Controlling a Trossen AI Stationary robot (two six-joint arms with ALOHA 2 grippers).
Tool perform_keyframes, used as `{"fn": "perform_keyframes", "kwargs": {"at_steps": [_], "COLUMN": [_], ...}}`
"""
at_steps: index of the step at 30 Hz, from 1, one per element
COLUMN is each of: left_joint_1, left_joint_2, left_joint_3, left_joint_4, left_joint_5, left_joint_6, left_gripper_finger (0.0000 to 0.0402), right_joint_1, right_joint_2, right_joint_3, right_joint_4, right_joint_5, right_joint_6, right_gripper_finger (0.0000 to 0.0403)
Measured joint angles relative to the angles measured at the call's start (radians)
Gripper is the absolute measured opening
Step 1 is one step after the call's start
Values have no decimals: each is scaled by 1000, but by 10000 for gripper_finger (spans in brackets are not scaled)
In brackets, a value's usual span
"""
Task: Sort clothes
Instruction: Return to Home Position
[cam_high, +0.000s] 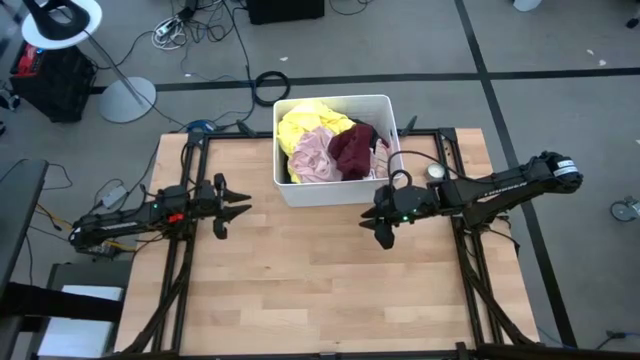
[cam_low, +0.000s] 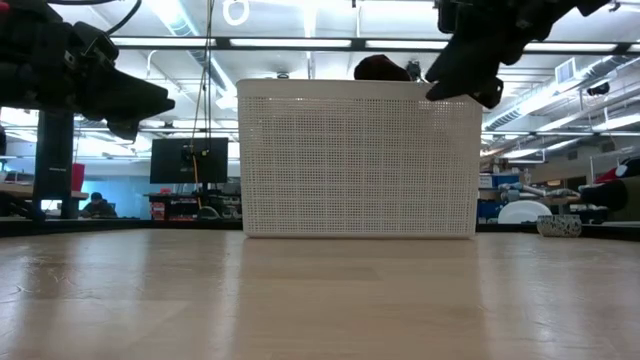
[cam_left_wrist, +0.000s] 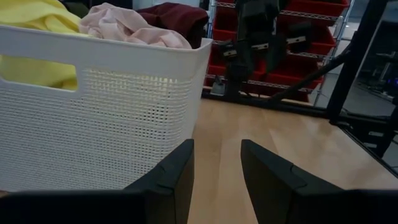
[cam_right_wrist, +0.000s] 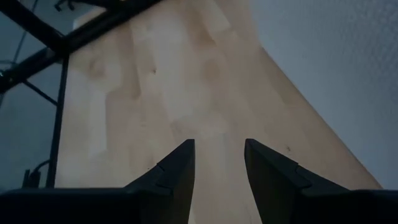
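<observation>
The clothes are all lying in the white laundry bin (cam_high: 332, 192): a yellow garment (cam_high: 298, 130), a pale pink one (cam_high: 318, 156) and a maroon one (cam_high: 352, 148), heaped above its rim. No garment is showing on the wooden table (cam_high: 330, 285).

The right gripper (cam_high: 376, 226) is hanging above the table with the bin's near right corner just beside it. Its fingers are standing well apart and gripping nothing, and its wrist view is showing only bare wood between them. The left gripper (cam_high: 240, 205) is hovering with the bin near it on its inner side. Its fingers are likewise spread and empty, pointing past the bin's wall towards the other arm.

Judging by this, the sorting looks not yet begun and only the right arm is moving. To reach the clothes well, the right arm would best be drawing back and up from the bin's corner rather than swinging sideways, so that neither finger is catching the rim or nudging the bin. The left arm has free table all round it and can stay where it is. Keeping both pairs of fingers apart is risking nothing, since nothing is hanging from them.
</observation>
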Motion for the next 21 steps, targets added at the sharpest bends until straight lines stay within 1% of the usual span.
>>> {"fn": "perform_keyframes", "kwargs": {"at_steps": [6, 8, 12, 16, 21], "left_joint_1": [0, 0, 0, 0, 0], "left_joint_2": [0, 0, 0, 0, 0], "left_joint_3": [0, 0, 0, 0, 0], "left_joint_4": [2, 5, 6, 11, 11], "left_joint_5": [0, 0, 0, 0, 0], "left_joint_6": [0, 0, 0, 0, 0], "left_gripper_finger": [137, 137, 137, 137, 137], "right_joint_1": [44, 67, 117, 153, 178], "right_joint_2": [0, -3, -19, -56, -135], "right_joint_3": [-1, -19, -76, -175, -351], "right_joint_4": [-50, -23, 22, 145, 385], "right_joint_5": [-8, -4, 47, 76, 81], "right_joint_6": [-13, -26, -29, -30, -44], "right_gripper_finger": [140, 140, 141, 141, 141]}}
